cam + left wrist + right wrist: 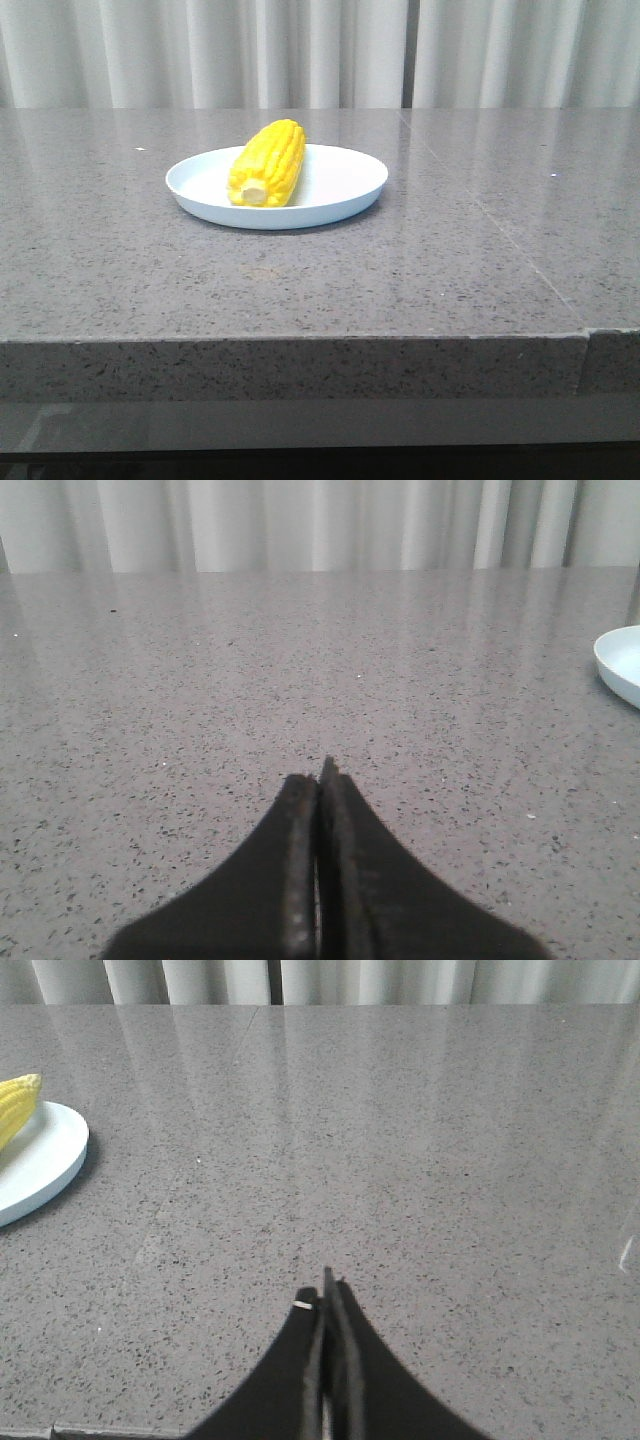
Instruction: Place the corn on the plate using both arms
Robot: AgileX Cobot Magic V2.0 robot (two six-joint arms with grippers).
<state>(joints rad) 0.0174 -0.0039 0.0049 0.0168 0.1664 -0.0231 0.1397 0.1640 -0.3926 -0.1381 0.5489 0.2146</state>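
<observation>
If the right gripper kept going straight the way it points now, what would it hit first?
Probably nothing: past the shut right gripper only bare grey tabletop shows, up to the curtain. The plate with the corn sits well off to one side. Depth is unclear.

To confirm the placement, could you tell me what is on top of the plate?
The corn lies on the plate, stub end toward the camera. Nothing else shows there. The plate surface beneath and behind the cob is hidden.
</observation>
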